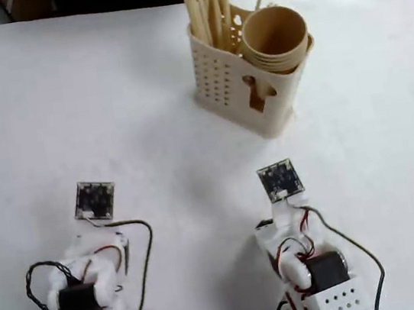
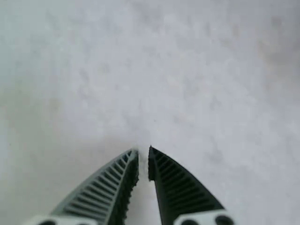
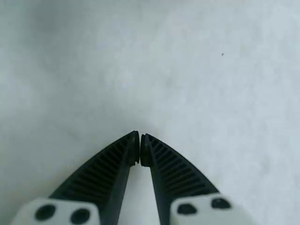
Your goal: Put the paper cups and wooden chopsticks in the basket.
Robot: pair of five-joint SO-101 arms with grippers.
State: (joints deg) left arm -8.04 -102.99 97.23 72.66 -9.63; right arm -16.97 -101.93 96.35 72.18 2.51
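White table (image 1: 69, 105), paper cups (image 1: 275, 33) and wooden chopsticks (image 1: 210, 4) inside basket (image 1: 216, 84); left tool (image 2: 143, 157) and right tool (image 3: 139, 145) closed, empty.

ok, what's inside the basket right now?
A nested stack of paper cups, with wooden chopsticks standing upright beside them. The basket wall hides their lower parts and the bottom.

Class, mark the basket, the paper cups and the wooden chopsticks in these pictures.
basket (image 1: 216, 80), high view, on its perforated front wall
paper cups (image 1: 274, 31), high view, inside the top cup's mouth
wooden chopsticks (image 1: 214, 3), high view, on an upright stick's upper part
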